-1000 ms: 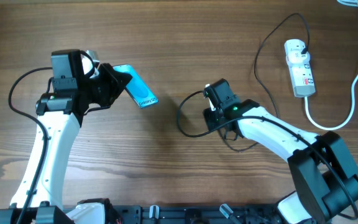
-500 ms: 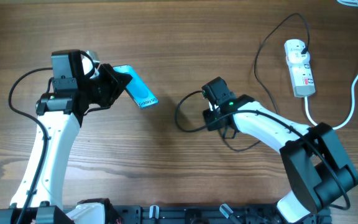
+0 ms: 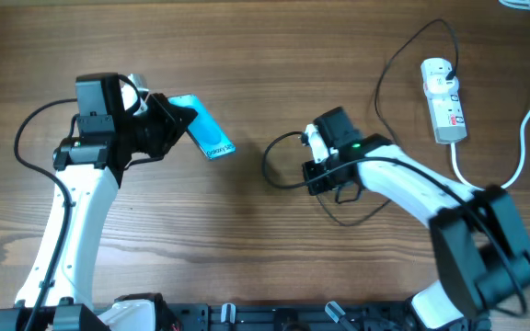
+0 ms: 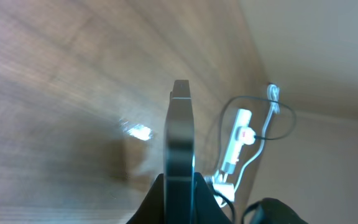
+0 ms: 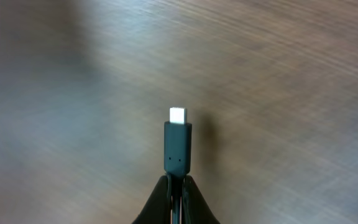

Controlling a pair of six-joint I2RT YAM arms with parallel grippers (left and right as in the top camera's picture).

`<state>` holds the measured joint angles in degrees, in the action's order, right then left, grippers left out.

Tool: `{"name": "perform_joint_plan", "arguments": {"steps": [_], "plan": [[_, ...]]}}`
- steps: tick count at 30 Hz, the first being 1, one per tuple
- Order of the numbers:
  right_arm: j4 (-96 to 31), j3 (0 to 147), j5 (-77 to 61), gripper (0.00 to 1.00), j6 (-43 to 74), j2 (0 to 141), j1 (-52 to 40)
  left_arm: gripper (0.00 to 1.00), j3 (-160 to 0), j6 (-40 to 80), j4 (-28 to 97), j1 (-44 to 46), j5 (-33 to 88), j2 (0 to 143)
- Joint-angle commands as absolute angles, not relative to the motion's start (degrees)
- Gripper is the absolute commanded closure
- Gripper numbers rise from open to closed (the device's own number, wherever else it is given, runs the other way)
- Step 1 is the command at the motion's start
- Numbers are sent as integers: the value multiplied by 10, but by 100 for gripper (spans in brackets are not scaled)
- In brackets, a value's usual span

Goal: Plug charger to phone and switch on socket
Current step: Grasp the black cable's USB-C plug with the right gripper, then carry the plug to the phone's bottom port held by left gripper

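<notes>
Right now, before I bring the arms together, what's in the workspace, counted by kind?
Phones: 1, the phone, held in the left gripper.
Black cables: 1, the charger, its tip held in the right gripper.
Power strips: 1, the socket.
White cords: 1, the white cord from the socket.
Total: 4

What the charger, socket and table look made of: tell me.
The charger: matte black plastic housing, apparently; bright metal-looking tip. The socket: smooth white plastic, probably. The table: wood or wood-look laminate, streaked grain.
</notes>
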<state>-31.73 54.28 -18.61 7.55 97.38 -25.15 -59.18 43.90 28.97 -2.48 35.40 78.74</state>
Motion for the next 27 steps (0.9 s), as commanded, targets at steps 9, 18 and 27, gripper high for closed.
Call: {"name": "perform_joint_plan", "arguments": {"steps": [9,18,27], "plan": [[-320,554,-669,95,54,812,-203,96,-596,432,65,-27,519,777],[-141,554,-453,95,171,812,-305,96,-596,439,80,18,516,777],[-123,561,-432,95,184,811,-314,96,-596,422,116,28,472,778]]}}
